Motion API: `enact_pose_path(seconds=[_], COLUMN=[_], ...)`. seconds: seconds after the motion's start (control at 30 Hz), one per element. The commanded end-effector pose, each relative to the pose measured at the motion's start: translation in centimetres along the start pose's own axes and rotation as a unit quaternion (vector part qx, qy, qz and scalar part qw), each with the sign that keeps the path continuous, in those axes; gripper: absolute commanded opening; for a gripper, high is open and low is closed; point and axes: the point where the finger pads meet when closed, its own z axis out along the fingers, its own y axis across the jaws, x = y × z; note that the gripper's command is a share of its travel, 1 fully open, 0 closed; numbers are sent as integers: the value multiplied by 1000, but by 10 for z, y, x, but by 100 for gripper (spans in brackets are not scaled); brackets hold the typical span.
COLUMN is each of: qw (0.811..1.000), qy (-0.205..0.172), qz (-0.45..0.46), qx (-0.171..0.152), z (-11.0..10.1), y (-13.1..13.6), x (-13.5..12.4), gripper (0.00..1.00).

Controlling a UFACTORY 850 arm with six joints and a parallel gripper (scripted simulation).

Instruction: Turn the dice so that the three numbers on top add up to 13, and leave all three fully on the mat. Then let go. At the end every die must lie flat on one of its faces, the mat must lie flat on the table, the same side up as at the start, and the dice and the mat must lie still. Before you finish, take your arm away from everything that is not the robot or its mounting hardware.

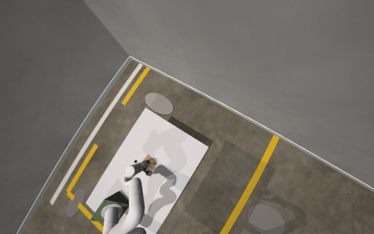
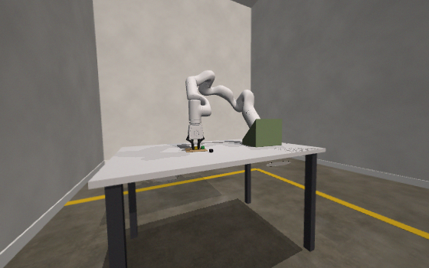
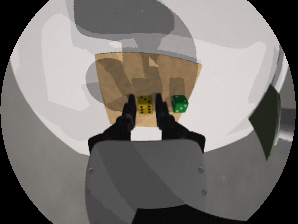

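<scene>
yellow die (image 3: 145,105) between open pincer (image 3: 145,101) (image 2: 195,148) fingers, top number unclear

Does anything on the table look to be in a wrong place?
Yes: the black die lies off the brown mat, on the bare white table top. That looks odd, since all three dice belong on the mat.
</scene>
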Motion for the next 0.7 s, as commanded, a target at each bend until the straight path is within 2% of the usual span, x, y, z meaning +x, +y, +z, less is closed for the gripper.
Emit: enact_pose_path(seconds=[0.0,0.4,0.67], qw=[1000,1000,1000], qy=[0,0,0], qz=[0,0,0], qx=[1,1,1], z=[-1,-2,-29], y=[-1,-1,-1], x=[0,0,0], gripper=[36,36,36])
